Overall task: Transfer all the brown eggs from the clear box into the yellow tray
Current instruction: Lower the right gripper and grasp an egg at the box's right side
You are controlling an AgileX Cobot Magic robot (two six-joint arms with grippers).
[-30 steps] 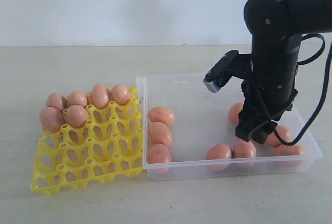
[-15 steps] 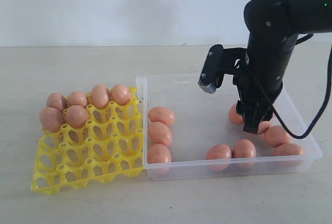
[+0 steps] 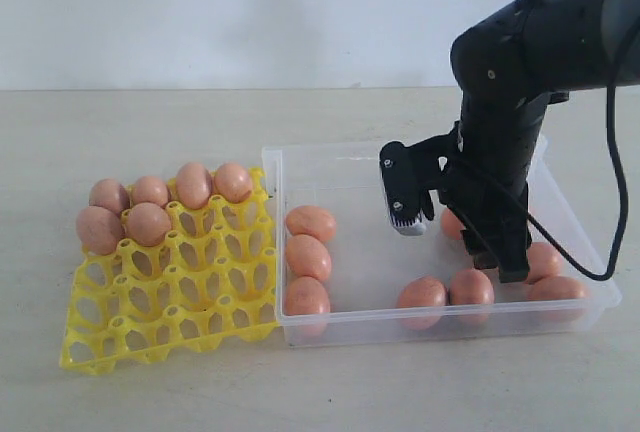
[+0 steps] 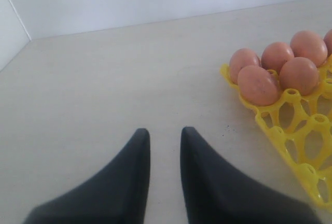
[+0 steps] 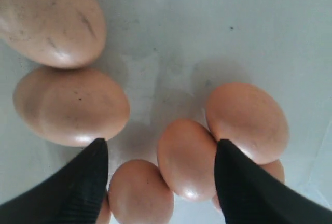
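The right jaws stand wide apart and hold nothing. In the right wrist view the two black fingers (image 5: 78, 187) flank a cluster of brown eggs (image 5: 187, 159). One egg lies directly between the fingers and a second sits just beside it. Whether the fingers touch any egg cannot be told. At least five more eggs lie around this pair on the floor of the clear box (image 3: 290, 167).

In the exterior view the right arm (image 3: 510, 132) reaches down into the right half of the box. Five eggs show around it there, and the arm may hide others. Three eggs lie in a row against the left wall of the box.

The left jaws are set to a narrow gap with nothing between them. They hang over the bare desk (image 4: 104, 79), near a corner of the yellow tray (image 3: 170, 292).

The tray rests on the desk, touching the left wall of the box. Six eggs sit in its rear cups, four in the back row and two in the next.
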